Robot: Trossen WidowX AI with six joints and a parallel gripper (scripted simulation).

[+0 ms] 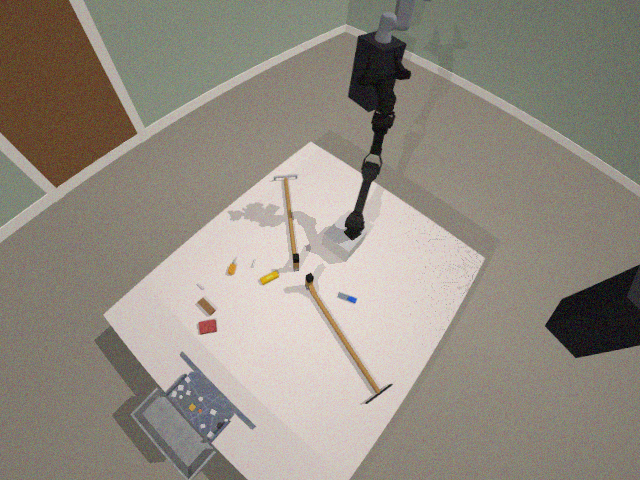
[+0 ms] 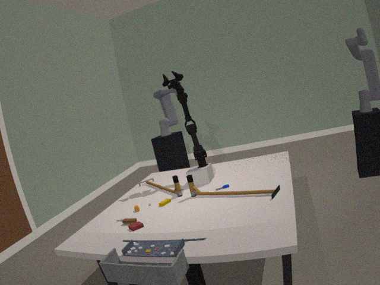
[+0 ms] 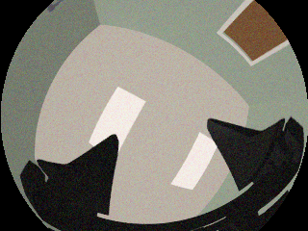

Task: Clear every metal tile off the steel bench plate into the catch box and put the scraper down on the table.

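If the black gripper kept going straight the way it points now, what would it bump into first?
Probably nothing nearby: the open gripper points up, away from the table, towards a pale surface, likely the ceiling, though depth is unclear.

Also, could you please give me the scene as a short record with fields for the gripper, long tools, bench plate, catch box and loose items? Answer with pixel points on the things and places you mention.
gripper: (image 1: 385,77) (image 2: 173,78) (image 3: 164,127) open, nothing between the fingers, raised well above the table
long tools: two wooden-handled tools, a dark-bladed one (image 1: 343,341) (image 2: 236,192) and a pale-headed one (image 1: 290,217) (image 2: 161,186), both on the table
bench plate: (image 1: 208,399) (image 2: 164,251) blue-grey, tiles still on it
catch box: (image 1: 173,441) (image 2: 141,272) grey, at the plate's outer end, beyond the table edge
loose items: red block (image 1: 207,326) (image 2: 136,226), yellow block (image 1: 269,277) (image 2: 164,202), others
task stage: tiles not cleared
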